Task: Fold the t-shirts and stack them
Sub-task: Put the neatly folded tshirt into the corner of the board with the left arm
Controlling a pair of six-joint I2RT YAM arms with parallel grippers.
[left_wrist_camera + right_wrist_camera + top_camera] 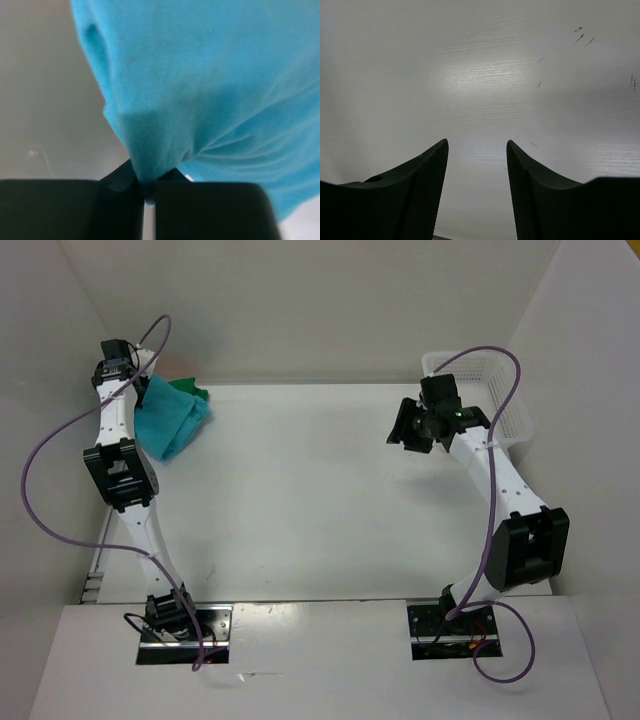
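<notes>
My left gripper [143, 390] is at the far left of the table, shut on a fold of the turquoise t-shirt [172, 420], which hangs bunched from it. In the left wrist view the turquoise t-shirt [210, 80] fills much of the frame and is pinched between the black fingers [75, 210]. A bit of the dark green t-shirt [190, 389] shows behind it, and a sliver of the orange t-shirt [172, 373] behind that. My right gripper [408, 428] is open and empty above the right side of the table; its wrist view shows only bare white table between the fingers [427, 170].
A white plastic mesh basket [505, 405] stands at the far right, behind the right arm. White walls enclose the table at the back and sides. Purple cables loop from both arms.
</notes>
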